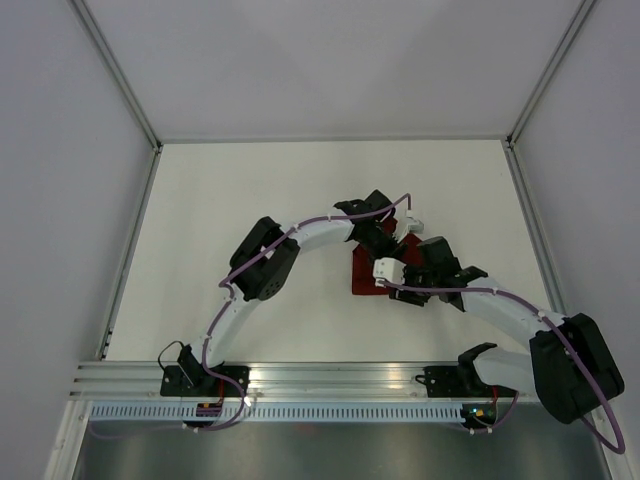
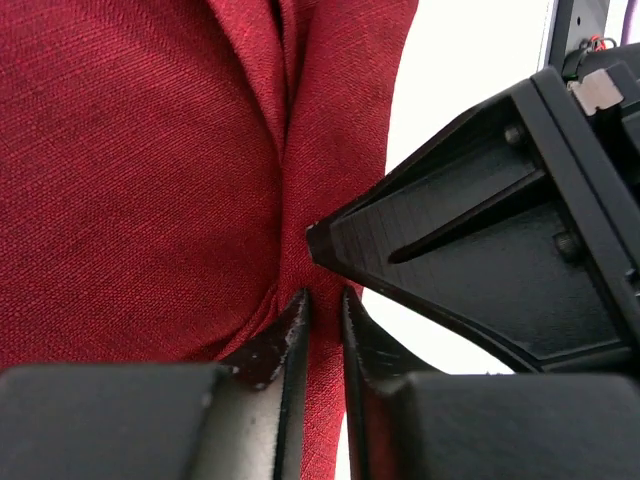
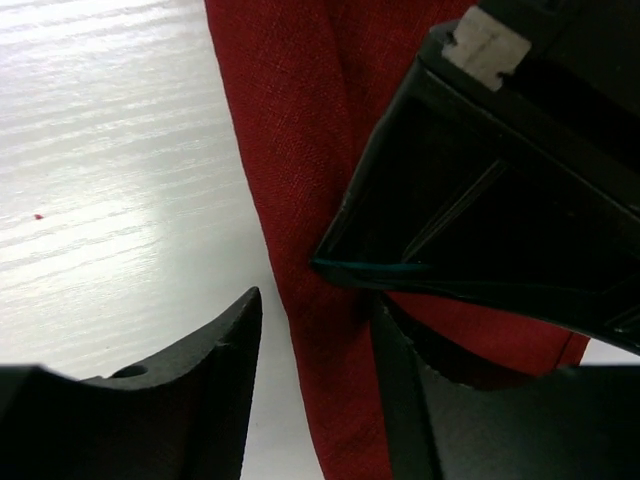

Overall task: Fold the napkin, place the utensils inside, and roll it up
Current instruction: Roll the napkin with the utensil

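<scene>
Widest of all, a white table (image 1: 250,200), boxed in on three sides by pale grey walls (image 1: 60,200). Along its near edge, an aluminium rail (image 1: 330,378) with both bases bolted on. Rising from the left base in a long curve, the left arm (image 1: 250,275); bending in from the near right corner, the right arm (image 1: 500,310), each trailed by a purple cable (image 1: 330,218). Meeting just right of the table's centre, over the napkin (image 1: 365,280) (dark red, mostly hidden under the two wrists from above, only parts at its left side and upper right showing). Lies on the tabletop, gathered into a raised fold that runs lengthwise through both wrist views.

Close up in the left wrist view: the left gripper (image 2: 322,305) nipped onto that fold, fingers (image 2: 285,335) nearly together, with only a sliver of red cloth between them.

In the right wrist view: the right gripper (image 3: 315,320) parted, straddling the napkin's long edge. One finger (image 3: 225,350) over bare white tabletop, apart from the cloth; the other over the red fabric. Grips nothing.

Crowded together, too: each wrist view half filled by the other gripper's black wedge, its tip close against the cloth.
</scene>
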{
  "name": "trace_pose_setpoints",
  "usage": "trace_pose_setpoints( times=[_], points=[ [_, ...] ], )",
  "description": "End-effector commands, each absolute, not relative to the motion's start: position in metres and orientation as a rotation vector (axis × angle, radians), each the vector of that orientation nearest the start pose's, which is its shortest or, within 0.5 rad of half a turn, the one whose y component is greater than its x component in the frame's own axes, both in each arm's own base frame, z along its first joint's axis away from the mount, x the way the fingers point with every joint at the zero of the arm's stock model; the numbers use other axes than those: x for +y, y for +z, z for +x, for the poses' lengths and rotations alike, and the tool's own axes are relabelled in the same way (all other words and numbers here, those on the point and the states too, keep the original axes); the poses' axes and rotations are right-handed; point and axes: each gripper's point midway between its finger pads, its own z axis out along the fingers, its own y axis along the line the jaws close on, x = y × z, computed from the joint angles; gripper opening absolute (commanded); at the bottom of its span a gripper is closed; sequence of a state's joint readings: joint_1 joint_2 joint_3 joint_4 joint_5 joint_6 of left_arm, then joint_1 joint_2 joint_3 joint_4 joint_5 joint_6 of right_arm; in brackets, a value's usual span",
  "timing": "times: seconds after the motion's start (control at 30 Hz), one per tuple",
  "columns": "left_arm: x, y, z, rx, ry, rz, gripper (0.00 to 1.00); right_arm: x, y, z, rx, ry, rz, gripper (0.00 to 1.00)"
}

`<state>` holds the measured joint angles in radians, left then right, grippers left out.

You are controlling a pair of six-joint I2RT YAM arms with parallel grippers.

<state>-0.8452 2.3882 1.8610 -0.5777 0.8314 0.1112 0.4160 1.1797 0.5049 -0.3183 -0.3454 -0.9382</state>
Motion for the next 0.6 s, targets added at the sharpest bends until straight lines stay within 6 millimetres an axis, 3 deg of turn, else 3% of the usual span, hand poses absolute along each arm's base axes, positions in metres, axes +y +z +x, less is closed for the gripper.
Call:
trace_pose_setpoints(
  times=[0.0, 0.03, 0.17, 0.2, 0.27, 0.33, 0.4, 0.57],
  points=[
    [-0.423, -0.049, 0.232, 2.615, -1.080, 1.445, 0.24, 0.130, 0.028, 0.246, 1.848, 0.141, -1.616, 0.52],
    [-0.425, -0.046, 0.233, 2.631, -1.093, 1.411, 0.26, 0.128, 0.025, 0.245, 1.852, 0.128, -1.616, 0.50],
    [-0.432, -0.032, 0.248, 2.666, -1.196, 1.190, 0.29, 0.123, 0.021, 0.244, 1.861, 0.101, -1.597, 0.20],
    [-0.440, -0.015, 0.259, 2.597, -1.251, 1.149, 0.29, 0.123, 0.021, 0.244, 1.861, 0.100, -1.592, 0.18],
    [-0.439, -0.006, 0.264, 2.604, -1.291, 1.038, 0.29, 0.122, 0.021, 0.244, 1.866, 0.102, -1.596, 0.12],
    [-0.449, 0.022, 0.274, 2.511, -1.363, 0.975, 0.29, 0.122, 0.020, 0.244, 1.875, 0.109, -1.608, 0.09],
    [-0.447, 0.032, 0.280, 2.486, -1.368, 0.924, 0.29, 0.124, 0.017, 0.242, 1.885, 0.131, -1.626, 0.04],
    [-0.443, 0.089, 0.317, 2.318, -1.387, 0.646, 0.32, 0.129, 0.016, 0.241, 1.911, 0.236, -1.686, 0.00]
  ],
)
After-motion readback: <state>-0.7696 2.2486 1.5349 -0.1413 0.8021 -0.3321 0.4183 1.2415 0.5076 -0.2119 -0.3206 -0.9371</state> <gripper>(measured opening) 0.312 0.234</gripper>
